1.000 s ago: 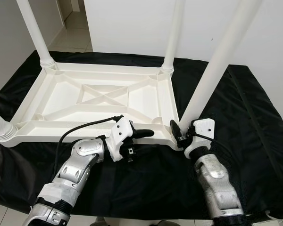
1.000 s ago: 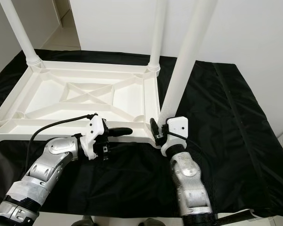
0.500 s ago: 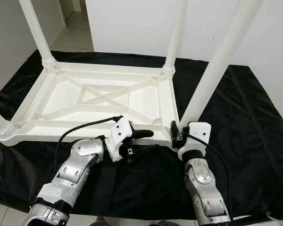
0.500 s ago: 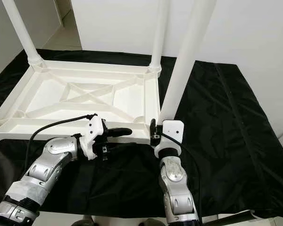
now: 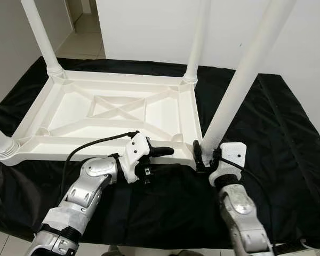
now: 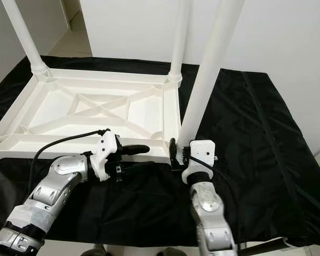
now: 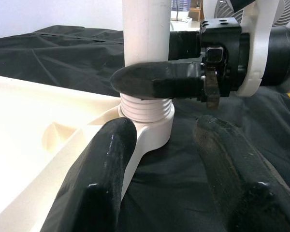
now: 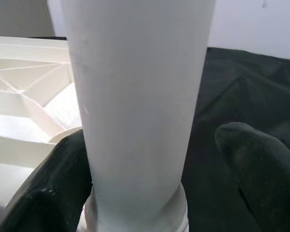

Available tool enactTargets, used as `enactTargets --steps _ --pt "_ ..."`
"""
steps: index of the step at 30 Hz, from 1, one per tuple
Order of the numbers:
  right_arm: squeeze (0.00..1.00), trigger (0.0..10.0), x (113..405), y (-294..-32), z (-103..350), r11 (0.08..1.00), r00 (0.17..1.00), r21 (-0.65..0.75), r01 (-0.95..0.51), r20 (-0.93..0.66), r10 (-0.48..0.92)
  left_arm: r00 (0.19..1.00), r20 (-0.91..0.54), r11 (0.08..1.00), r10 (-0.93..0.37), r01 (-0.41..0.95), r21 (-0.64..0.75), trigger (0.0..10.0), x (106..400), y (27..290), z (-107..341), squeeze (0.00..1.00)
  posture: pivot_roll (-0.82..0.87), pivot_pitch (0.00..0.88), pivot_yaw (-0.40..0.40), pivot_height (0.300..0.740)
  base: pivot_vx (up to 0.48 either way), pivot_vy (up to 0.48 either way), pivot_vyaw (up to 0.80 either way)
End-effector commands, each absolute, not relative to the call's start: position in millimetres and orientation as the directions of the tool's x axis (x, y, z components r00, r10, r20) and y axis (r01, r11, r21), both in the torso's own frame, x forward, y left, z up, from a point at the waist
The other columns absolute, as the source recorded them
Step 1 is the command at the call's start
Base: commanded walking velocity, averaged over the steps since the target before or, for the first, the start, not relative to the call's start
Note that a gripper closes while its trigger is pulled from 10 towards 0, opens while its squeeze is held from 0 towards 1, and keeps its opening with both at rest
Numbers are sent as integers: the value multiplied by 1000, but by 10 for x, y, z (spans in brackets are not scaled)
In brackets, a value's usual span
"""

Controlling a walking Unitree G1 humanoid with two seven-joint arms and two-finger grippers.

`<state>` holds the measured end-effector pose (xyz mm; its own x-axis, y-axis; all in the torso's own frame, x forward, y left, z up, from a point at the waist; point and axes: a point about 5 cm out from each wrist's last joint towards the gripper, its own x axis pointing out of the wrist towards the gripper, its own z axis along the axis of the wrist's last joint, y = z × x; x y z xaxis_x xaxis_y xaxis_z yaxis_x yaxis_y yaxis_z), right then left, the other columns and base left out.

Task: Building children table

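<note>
My right gripper sits at the foot of the near right leg, its fingers spread on either side of the white tube. One finger seems to touch the leg and the other stands off it, so the gripper is released, not clamped. The leg stands upright in the threaded socket at the near right corner of the tabletop.

My left gripper hovers along the near edge of the tabletop, just beside that same corner. Its fingers are parted too, holding nothing, one resting against the corner's rim and the other over the cloth.

The tabletop lies upside down, its ribbed underside with the crossed braces facing up. Two more legs rise from the far corners, and the base of a fourth shows at the near left corner. Everything rests on the bench under the black cloth, with white walls behind.
</note>
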<state>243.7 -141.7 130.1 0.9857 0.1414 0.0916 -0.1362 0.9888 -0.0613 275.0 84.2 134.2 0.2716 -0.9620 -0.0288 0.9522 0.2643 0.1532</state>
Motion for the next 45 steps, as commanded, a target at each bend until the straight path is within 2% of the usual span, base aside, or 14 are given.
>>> enactTargets --steps 1,8,15,16,18,33,34,36,37,44,45 --pt "0 10000 2422 -1436 1328 975 969 -55 -214 112 219 232 -42 223 -972 962 158 10000 2740 813 1340 0 -20 0 -11 740 0 0 0" --pt "0 10000 2494 -1473 1376 916 910 -99 -389 114 399 226 -42 217 -973 963 157 10000 2747 803 1344 0 -18 0 -3 740 0 0 0" --pt "0 10000 2615 -1469 1363 871 871 -143 -470 87 484 221 -40 212 -974 964 158 10000 2746 796 1352 0 -7 0 -6 740 0 0 0" --pt "0 9725 2647 -1466 1348 860 861 -146 -488 76 502 223 -40 214 -974 964 160 10000 2749 798 1356 0 -2 0 -6 740 0 0 0" --pt "0 0 2682 -1466 1317 844 847 -152 -515 62 528 227 -40 218 -973 962 162 10000 2751 805 1358 0 2 0 -8 740 0 0 0" --pt "0 0 2656 -1460 1214 818 820 -123 -562 44 570 222 -28 215 -975 964 157 10000 2743 785 1365 0 0 0 -9 740 0 0 0" --pt "0 4588 2656 -1472 1213 828 830 -122 -547 47 555 219 -27 212 -975 965 155 10000 2745 772 1363 0 -9 0 -6 740 0 0 0" --pt "0 4588 2656 -1472 1213 828 830 -122 -547 47 555 219 -27 212 -975 965 155 10000 2745 772 1363 0 -9 0 -6 740 0 0 0" --pt "0 10000 2659 -1478 1217 841 841 -114 -530 56 538 215 -25 209 -976 966 154 10000 2746 761 1361 0 -12 0 -4 740 0 0 0" --pt "0 10000 2673 -1474 1225 872 870 -93 -481 73 488 210 -22 204 -978 967 153 10000 2746 743 1360 0 -19 0 -4 740 0 0 0" --pt "0 10000 2677 -1428 1259 916 911 -41 -399 99 401 205 -19 200 -979 968 150 10000 2740 727 1358 0 -24 0 -7 740 0 0 0"
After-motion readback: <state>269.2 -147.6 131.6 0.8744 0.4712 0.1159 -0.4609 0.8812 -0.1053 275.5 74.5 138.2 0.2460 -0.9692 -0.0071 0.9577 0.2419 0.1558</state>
